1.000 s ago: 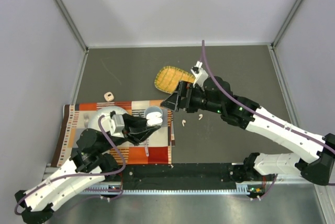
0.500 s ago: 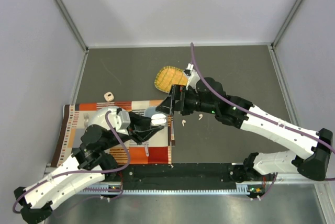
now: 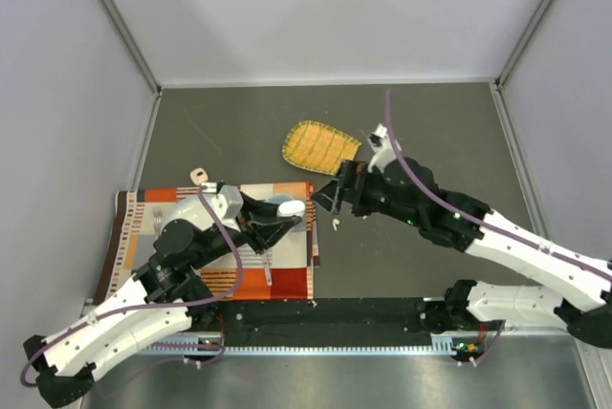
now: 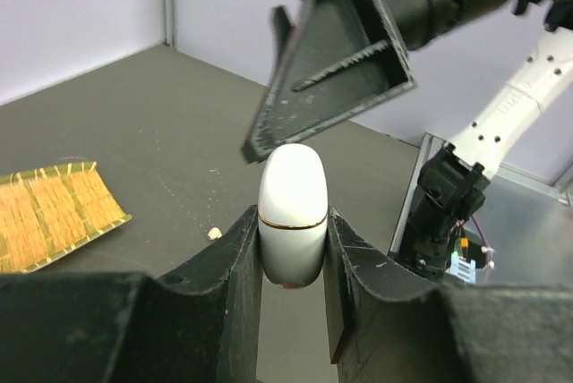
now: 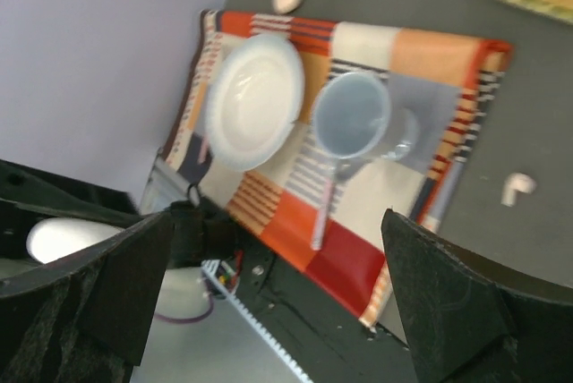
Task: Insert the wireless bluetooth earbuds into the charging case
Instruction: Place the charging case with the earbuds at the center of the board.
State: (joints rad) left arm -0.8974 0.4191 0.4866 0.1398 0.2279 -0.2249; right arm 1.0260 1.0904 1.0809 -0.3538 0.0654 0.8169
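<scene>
The left hand point(image 4: 294, 258) is clenched on the charging case point(image 4: 292, 213), a smooth white capsule with a thin gold seam around its middle. It grips the lower half from both sides, which leaves the upper half, probably the lid, clear of its fingers point(image 4: 240, 262). In the top view the case point(image 3: 291, 207) is lifted above the striped placemat point(image 3: 287, 280), over the cup point(image 3: 277, 206). That looks like a hold meant to present the case to the other arm.

The right hand point(image 3: 330, 196) hangs just beside the case with its jaws spread wide and nothing between them. In the left wrist view one of its fingers point(image 4: 331, 52) sits right above the rounded top of the case, so I judge it is lined up to open the lid.

The long axis of the case runs out of the grip, its rounded free end toward the right hand. It appears shut, the seam unbroken.

One earbud point(image 3: 336, 225) lies on the dark counter point(image 3: 430, 132) just off the placemat's right edge, also visible from the right wrist point(image 5: 517, 187), bent like a comma. The others I cannot find. A white plate point(image 5: 253, 99) rests on the placemat beside the cup.
</scene>
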